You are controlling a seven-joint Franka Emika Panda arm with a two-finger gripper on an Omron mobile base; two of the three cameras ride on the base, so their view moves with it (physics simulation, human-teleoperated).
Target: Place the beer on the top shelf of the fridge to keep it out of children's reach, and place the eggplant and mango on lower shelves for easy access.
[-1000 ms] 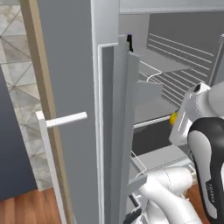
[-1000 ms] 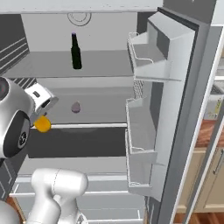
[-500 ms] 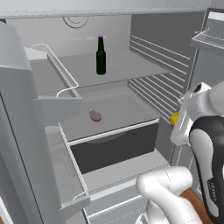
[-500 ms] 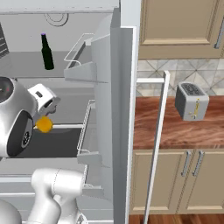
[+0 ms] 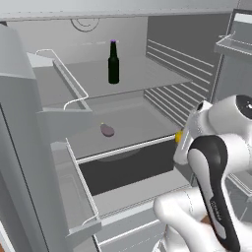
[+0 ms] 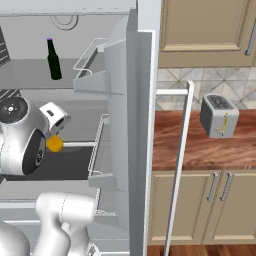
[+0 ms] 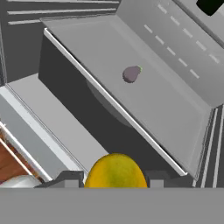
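Observation:
The fridge [image 5: 197, 74] stands open. The beer [image 5: 113, 63] [image 6: 53, 60] stands upright on the top shelf [image 5: 157, 74]. One level down, the eggplant [image 5: 107, 130] [image 7: 131, 73] lies on a lower shelf [image 5: 142, 120] [image 7: 175, 105] with a white front rim. My gripper [image 5: 181, 139] [image 6: 54, 140] [image 7: 114, 177] is shut on the mango [image 5: 178, 137] [image 6: 54, 144] [image 7: 115, 171]. It hovers in front of the fridge, right of and below that shelf's front edge. A dark finger [image 7: 70, 178] shows on each side of the fruit.
A dark drawer [image 5: 128, 167] lies under the eggplant's shelf. Wire-railed door bins [image 5: 64, 98] hang on the open door at left; the other door [image 6: 132, 125] stands close on my right. Beyond it, a toaster [image 6: 219, 116] sits on a wooden counter [image 6: 190, 150] above beige cabinets.
Both base views have swung across the fridge, so the camera moved. The gripper has kept its hold on the mango. Beer and eggplant have stayed on their shelves.

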